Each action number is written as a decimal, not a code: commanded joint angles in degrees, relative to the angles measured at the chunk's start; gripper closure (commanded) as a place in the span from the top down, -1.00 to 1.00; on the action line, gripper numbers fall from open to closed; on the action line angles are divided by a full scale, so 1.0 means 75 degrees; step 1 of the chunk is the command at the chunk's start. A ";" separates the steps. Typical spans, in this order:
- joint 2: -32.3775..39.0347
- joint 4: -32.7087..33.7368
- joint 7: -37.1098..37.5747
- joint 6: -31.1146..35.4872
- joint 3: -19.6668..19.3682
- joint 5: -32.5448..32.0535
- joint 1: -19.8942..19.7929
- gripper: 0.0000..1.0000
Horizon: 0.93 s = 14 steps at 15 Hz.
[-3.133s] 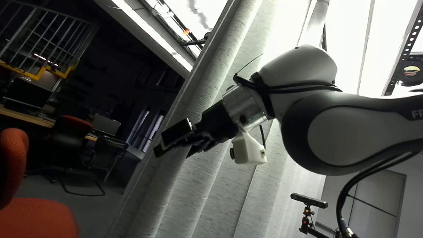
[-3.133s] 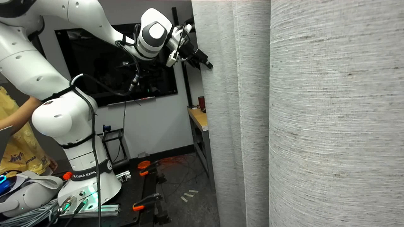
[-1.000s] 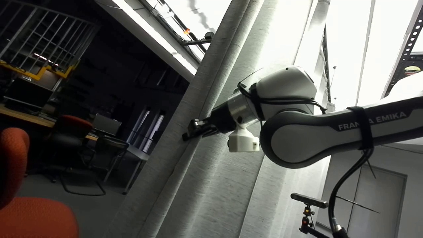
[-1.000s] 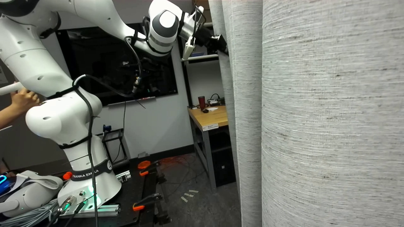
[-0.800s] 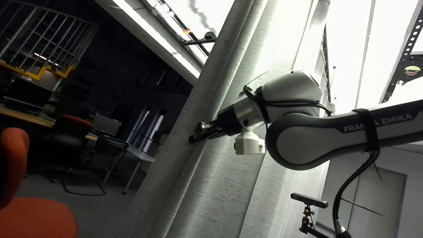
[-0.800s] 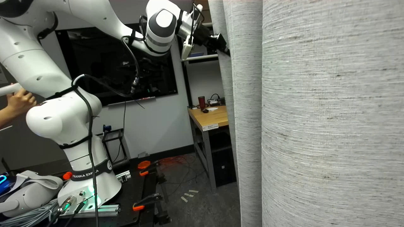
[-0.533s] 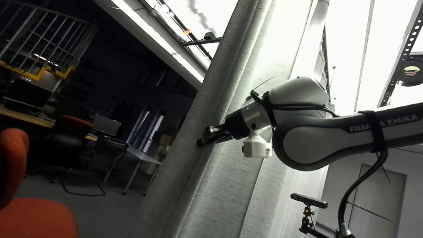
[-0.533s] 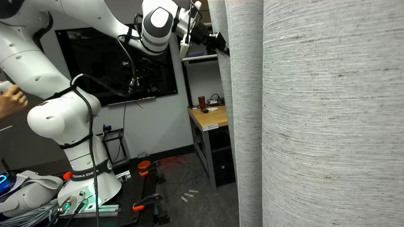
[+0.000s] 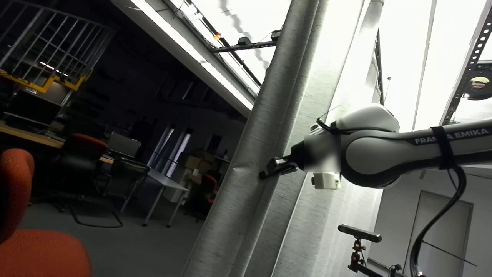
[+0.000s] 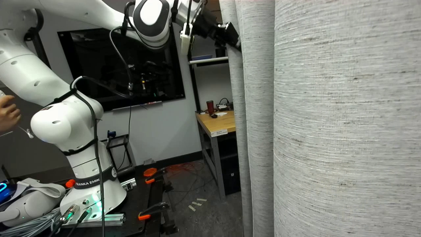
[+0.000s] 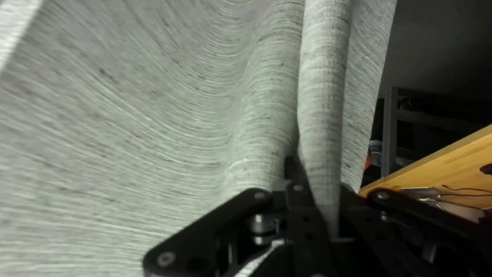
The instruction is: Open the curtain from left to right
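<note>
One lt. gry curtain (image 10: 345,115) (flecked, vert.-folded)

Drawing the curtain (image 9: 280,204) farther to the right in an exterior view. Uncovering boxes (image 9: 193,162) and a red chair (image 9: 208,182) beyond it.

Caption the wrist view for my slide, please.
The robot's hand grips the pale, folded curtain, with a wooden tabletop at lower right.

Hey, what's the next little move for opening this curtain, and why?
I'd probably draw the gripper slightly rightward, as seen in an exterior view, without loosening it: the wrist view shows a fold of the curtain caught in it, and in that exterior view plenty of curtain spreads rightward past the gripper, so opening seems unfinished.
</note>
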 commanded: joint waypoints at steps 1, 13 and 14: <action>-0.0198 -0.0096 -0.1224 -0.0391 -0.0972 0.0320 0.0045 -0.98; -0.1026 0.0851 -0.3801 -0.1427 -0.3980 0.0272 -0.0653 -0.98; -0.1043 0.1006 -0.4013 -0.1554 -0.4267 0.0288 -0.0679 -0.98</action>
